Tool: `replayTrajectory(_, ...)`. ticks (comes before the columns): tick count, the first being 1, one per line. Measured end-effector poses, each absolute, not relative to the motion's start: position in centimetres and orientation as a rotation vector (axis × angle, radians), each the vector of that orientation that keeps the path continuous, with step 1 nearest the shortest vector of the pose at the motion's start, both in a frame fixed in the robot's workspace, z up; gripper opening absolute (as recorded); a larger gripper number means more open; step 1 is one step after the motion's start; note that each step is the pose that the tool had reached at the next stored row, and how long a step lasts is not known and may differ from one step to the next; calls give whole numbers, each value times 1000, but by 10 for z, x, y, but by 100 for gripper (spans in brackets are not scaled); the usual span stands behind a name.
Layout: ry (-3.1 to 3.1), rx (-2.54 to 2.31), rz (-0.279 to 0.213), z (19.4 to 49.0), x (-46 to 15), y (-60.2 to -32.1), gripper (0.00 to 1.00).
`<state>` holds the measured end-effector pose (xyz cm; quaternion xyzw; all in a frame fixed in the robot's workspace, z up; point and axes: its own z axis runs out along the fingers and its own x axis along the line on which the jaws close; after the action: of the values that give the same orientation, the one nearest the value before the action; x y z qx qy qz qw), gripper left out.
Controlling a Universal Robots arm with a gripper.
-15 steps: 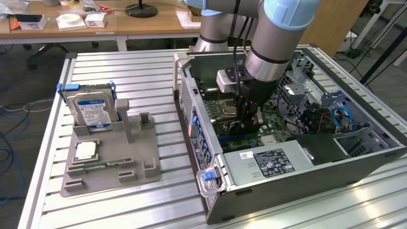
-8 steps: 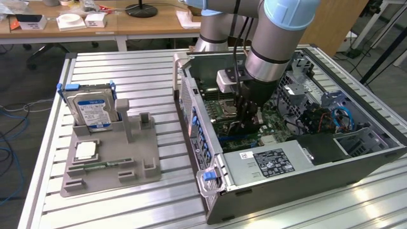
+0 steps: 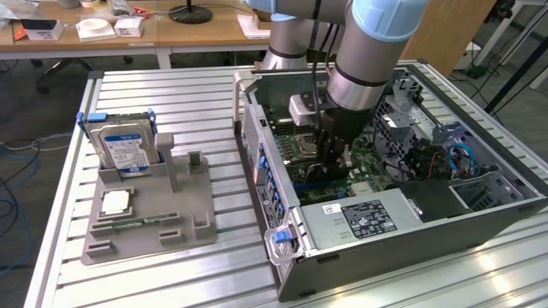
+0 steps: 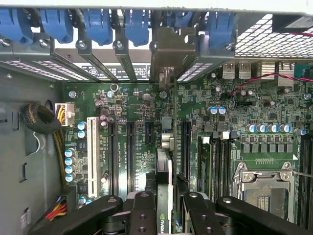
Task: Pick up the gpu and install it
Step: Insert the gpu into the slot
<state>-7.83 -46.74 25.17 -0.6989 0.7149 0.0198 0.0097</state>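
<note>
Black claw of yours clamped on the gpu, card held edge-on above the green motherboard, inside the open computer case, near the desk's far corner, hard drive in its grey holder beside the case.

A ribbed aluminium table stands on dark grey floor. Behind it, wooden desks carry white boxes and a black lamp base; cables trail at the exterior view's left.

You see a hard drive upright in the gray holder, left of the open computer case.
</note>
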Motion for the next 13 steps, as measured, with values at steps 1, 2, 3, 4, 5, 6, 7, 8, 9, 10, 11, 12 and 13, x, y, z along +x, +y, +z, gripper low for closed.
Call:
replayTrajectory(1, 2232, -2182, 62, 251, -79, -467, 26)
replayTrajectory(2, 2232, -2183, 62, 251, -79, -467, 26)
replayTrajectory(3, 2232, -2183, 62, 250, -79, -467, 26)
replayTrajectory(4, 2232, -2182, 62, 250, -79, -467, 26)
replayTrajectory(5, 2232, -2182, 62, 250, -79, -467, 26)
replayTrajectory(6, 2232, -2182, 62, 250, -79, -467, 26)
replayTrajectory(7, 2232, -2182, 62, 250, -79, -467, 26)
replayTrajectory(8, 2232, -2183, 62, 250, -79, -467, 26)
replayTrajectory(9, 2231, -2183, 62, 250, -79, -467, 26)
replayTrajectory(10, 2231, -2183, 62, 249, -79, -467, 26)
replayTrajectory(11, 2231, -2184, 62, 249, -79, -467, 26)
replayTrajectory(12, 2231, -2184, 62, 248, -79, -467, 26)
replayTrajectory(13, 2230, -2185, 62, 248, -79, -467, 26)
